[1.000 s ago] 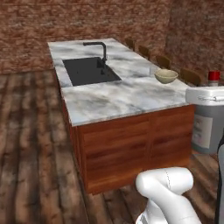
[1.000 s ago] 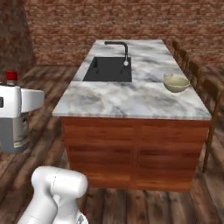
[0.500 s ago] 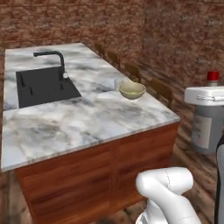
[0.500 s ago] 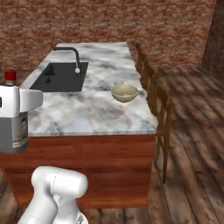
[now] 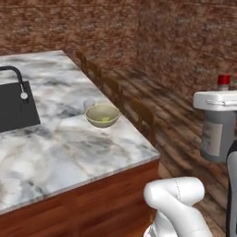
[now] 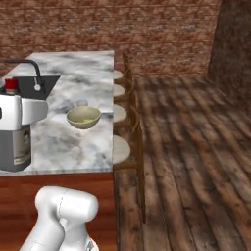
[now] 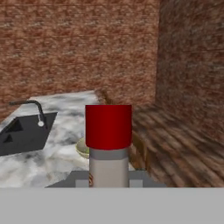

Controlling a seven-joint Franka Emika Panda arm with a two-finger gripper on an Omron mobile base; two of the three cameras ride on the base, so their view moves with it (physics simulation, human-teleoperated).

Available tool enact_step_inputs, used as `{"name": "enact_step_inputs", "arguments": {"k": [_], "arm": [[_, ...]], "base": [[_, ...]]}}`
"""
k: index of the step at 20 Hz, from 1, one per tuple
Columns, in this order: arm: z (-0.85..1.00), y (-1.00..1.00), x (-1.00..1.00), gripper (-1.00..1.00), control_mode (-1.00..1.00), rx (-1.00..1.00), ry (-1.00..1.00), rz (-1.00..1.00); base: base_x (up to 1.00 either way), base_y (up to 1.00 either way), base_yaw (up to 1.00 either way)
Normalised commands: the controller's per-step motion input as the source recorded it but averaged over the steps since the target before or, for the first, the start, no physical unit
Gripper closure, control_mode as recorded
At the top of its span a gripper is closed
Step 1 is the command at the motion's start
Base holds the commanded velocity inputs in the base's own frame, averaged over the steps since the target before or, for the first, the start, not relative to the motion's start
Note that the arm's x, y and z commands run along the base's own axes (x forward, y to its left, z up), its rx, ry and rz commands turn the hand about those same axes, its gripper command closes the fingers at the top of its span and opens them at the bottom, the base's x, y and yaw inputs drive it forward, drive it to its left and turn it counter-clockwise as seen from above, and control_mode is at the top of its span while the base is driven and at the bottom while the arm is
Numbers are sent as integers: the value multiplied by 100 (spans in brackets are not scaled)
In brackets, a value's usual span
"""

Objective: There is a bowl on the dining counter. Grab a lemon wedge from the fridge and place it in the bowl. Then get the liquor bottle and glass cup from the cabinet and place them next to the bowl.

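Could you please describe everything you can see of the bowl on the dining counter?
The bowl is small, round and pale olive-beige, standing upright on the marble dining counter near the edge lined with chairs, right of the black sink. Something yellow-green lies inside. A small clear object stands just behind it; whether they touch is unclear.

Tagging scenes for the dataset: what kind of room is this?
Most likely a kitchen with a dining island: marble counter with a black sink and faucet, wooden stools along its side, brick walls, plank floor.
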Motion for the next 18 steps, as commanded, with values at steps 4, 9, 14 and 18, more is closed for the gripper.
{"name": "enact_step_inputs", "arguments": {"k": [4,9,14,18], "arm": [[0,0,0,100,100,0,0,0],[0,0,0,100,100,0,0,0],[0,0,0,100,100,0,0,0],[0,0,0,100,100,0,0,0]], "base": [[35,-100,1],[19,-100,12],[60,-99,32],[73,-81,49]]}}
